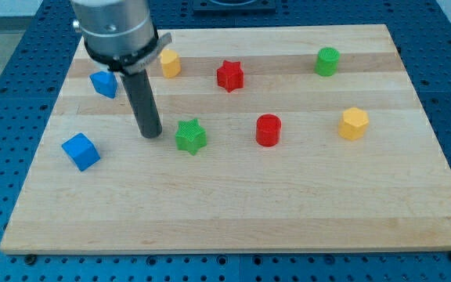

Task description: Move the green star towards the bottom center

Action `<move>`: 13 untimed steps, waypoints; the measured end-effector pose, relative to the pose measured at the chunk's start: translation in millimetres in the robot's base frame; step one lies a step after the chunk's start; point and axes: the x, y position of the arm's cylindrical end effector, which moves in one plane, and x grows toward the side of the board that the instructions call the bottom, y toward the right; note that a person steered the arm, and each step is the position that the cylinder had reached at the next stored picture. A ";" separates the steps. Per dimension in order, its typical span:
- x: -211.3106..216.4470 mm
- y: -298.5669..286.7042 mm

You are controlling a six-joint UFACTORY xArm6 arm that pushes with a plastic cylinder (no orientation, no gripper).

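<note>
Grey metal cylinder ending in a straight dark rod point(145, 106).

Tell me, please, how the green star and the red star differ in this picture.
Colour: the green star is green, the red star red. Place: the green star lies mid-board, while the red star sits nearer the view's top. Neighbours: my tip stands just to the view's left of the green star, well away from the red star. Both are star-shaped blocks on the wooden board.

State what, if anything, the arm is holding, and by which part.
Nothing is held: the arm has only a rod. My tip rests on the board, just left of the green star, apparently not touching.
</note>
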 end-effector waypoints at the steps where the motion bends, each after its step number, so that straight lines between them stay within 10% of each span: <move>1: -16.8 9.9; 9: 97.5 28.7; 13: 65.8 76.3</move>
